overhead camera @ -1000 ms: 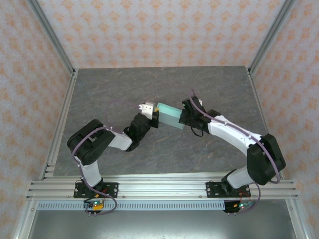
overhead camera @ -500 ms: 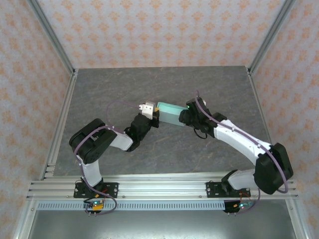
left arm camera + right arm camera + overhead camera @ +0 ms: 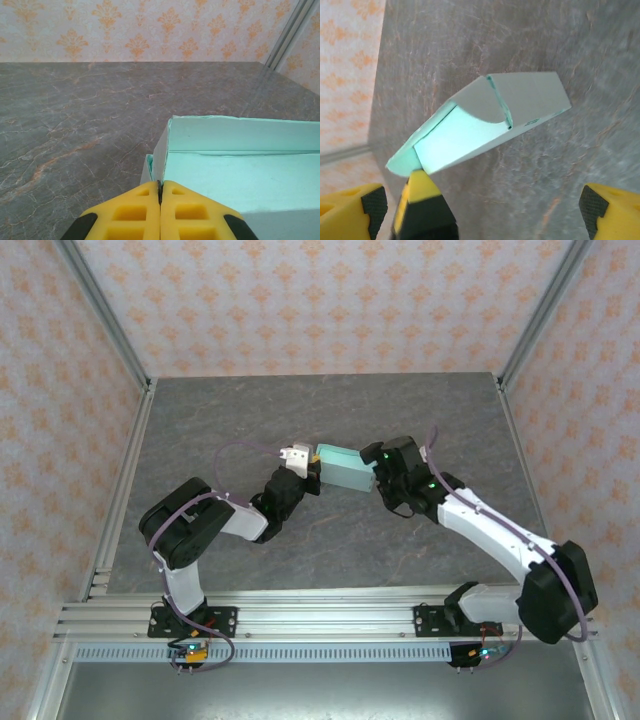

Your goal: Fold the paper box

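Observation:
The paper box (image 3: 345,470) is a pale mint-blue, part-folded card shell in mid-table. My left gripper (image 3: 314,460) is shut on its left end; in the left wrist view the yellow fingers (image 3: 140,212) pinch a thin upright card wall (image 3: 161,160), with the box's (image 3: 240,150) open inside stretching to the right. My right gripper (image 3: 377,468) stands at the box's right end, open. From the right wrist the box (image 3: 485,125) lies ahead of the wide-apart jaws (image 3: 480,200), which touch nothing, and a left fingertip (image 3: 420,192) grips its lower end.
The grey marbled tabletop (image 3: 300,410) is fenced by aluminium posts (image 3: 110,330) and patterned walls on three sides. A rail (image 3: 320,615) carrying both arm bases runs along the near edge.
My right gripper has opened and let go of the box's right end, and its arm has swung outward to the right. The left gripper keeps its hold; the box has hardly moved.

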